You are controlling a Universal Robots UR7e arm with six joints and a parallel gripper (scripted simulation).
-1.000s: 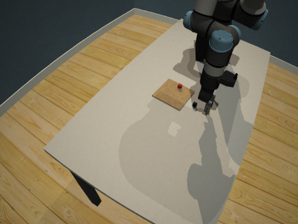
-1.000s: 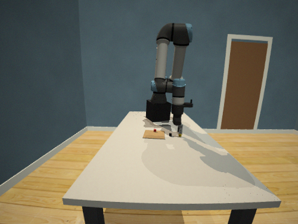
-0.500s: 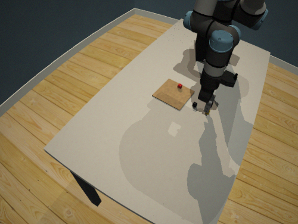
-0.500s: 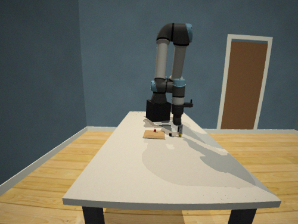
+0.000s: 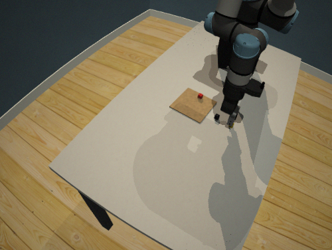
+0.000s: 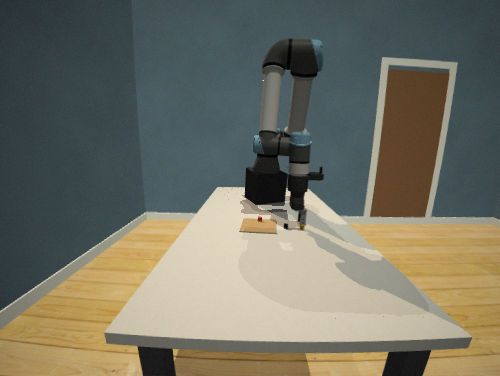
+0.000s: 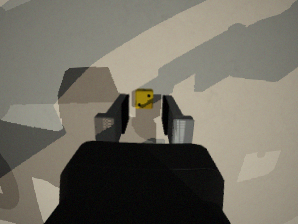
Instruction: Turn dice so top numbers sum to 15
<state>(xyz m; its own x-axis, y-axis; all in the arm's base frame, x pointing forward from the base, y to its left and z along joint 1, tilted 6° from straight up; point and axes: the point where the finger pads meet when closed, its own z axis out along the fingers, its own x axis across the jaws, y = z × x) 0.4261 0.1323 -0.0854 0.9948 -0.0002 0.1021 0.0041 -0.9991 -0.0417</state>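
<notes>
- Mat (image 5: 189, 104) (image 6: 257, 226) as the landmark: flat on the surface (image 5: 116, 149) (image 6: 280, 320) (image 7: 185, 35), by the look of it, and ready to take dice.
- Done so far, as to place: one out of three. Red die (image 5: 200, 96) (image 6: 259, 218) on the mat, inside its edge on the side towards the arm's base; seemingly flat, top number too small to read.
- Left to bring over: black die (image 5: 216, 116) (image 6: 285, 226), just off the mat, beside its corner nearest the pincer (image 5: 233, 120) (image 6: 302, 217) (image 7: 145, 107).
- Also left: yellow die (image 5: 231, 125) (image 6: 302, 227) (image 7: 144, 99), farther out from the mat than the black one, on the same side.
- Pincer over the yellow die: a little more than half open, gaps on both sides of the die in the wrist view, no hold on anything.
- Total of 15: impossible to confirm. Dark pips on yellow, perhaps two, muddled by a dark streak; no readable number on red or black.
- Likely step in hand: lining up on yellow, then closing, turning if needed and carrying to the mat.
- Final release and settling: still to come.
</notes>
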